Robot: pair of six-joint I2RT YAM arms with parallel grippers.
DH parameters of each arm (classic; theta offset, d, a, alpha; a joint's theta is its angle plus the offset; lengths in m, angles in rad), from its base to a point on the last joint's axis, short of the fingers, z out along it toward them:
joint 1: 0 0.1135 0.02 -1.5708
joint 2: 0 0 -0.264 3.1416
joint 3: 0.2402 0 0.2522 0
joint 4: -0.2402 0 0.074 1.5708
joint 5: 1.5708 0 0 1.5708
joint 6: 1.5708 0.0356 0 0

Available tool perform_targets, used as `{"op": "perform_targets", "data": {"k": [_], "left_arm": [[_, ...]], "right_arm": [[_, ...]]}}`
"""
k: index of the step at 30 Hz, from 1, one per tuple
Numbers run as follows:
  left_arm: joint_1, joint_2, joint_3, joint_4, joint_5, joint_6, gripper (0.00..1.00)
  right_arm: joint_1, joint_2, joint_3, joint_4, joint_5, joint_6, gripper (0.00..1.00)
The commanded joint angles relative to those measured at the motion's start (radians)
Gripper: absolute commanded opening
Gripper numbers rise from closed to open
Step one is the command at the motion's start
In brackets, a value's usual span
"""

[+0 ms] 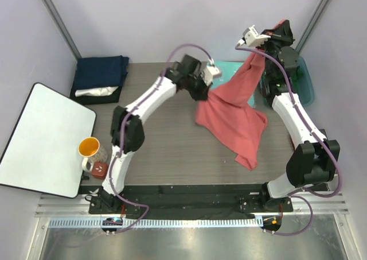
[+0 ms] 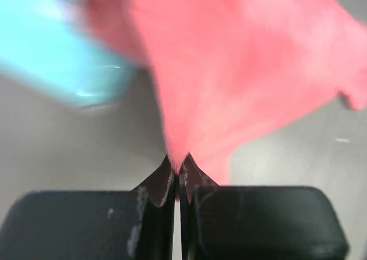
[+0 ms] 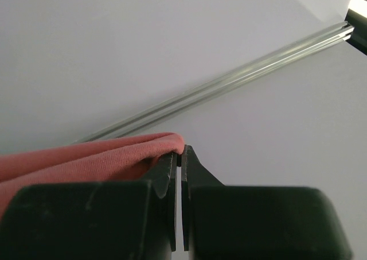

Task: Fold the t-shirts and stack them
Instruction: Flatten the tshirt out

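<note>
Now the red shirt (image 1: 232, 119) hangs from two pinches

Left gripper (image 2: 178, 163) and right gripper (image 3: 180, 154) each clamp a thin edge. The shirt sags between them, its tail on the table (image 1: 166, 139). Pulling apart too hard could slip a pinch and drop it crumpled.

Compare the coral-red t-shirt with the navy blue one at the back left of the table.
Colour: the coral-red t-shirt is bright, the navy blue t-shirt dark.
Pose: the coral-red t-shirt hangs unfolded, its lower part on the table. The navy blue t-shirt lies folded flat.
Handling: the left gripper and right gripper both pinch the coral-red t-shirt. Nothing touches the navy blue t-shirt.
Both are plain soft cloth.
</note>
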Motion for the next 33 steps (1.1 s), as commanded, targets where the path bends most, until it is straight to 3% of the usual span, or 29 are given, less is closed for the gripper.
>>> {"op": "perform_targets", "data": {"k": [1,3,6,10,12,15,21,23,27,33], "left_arm": [[0.091,-0.265,0.128,-0.177,-0.298,0.243,0.0],[0.095,-0.372,0.095,-0.119,-0.464,0.335,0.0],[0.095,-0.527,-0.096,0.048,-0.648,0.528,0.0],[0.095,-0.658,-0.279,0.263,-0.802,0.775,0.0],[0.099,-0.723,-0.353,0.36,-0.843,0.831,0.0],[0.108,-0.815,-0.37,0.284,-0.822,0.834,0.0],[0.11,-1.061,-0.503,0.153,-0.727,0.95,0.0],[0.11,-1.174,-0.539,0.12,-0.686,0.976,0.0],[0.11,-1.32,-0.547,0.095,-0.629,1.036,0.0],[0.11,-1.363,-0.499,0.161,-0.629,0.987,0.0]], "right_arm": [[-0.022,0.013,0.052,0.129,0.035,-0.033,0.01],[-0.027,0.023,0.061,0.141,0.051,-0.036,0.01],[-0.021,0.021,0.078,0.158,0.063,-0.028,0.01],[-0.007,-0.002,0.126,0.146,0.075,0.001,0.01],[-0.007,-0.04,0.149,0.08,0.078,0.028,0.01],[-0.007,-0.106,0.186,-0.023,0.072,0.093,0.01],[-0.013,-0.422,0.173,-0.692,-0.153,0.168,0.01],[-0.011,-0.531,0.172,-0.84,-0.27,0.136,0.01],[-0.013,-0.606,0.257,-1.099,-0.317,0.171,0.01],[-0.012,-0.612,0.296,-1.051,-0.31,0.185,0.01]]}}
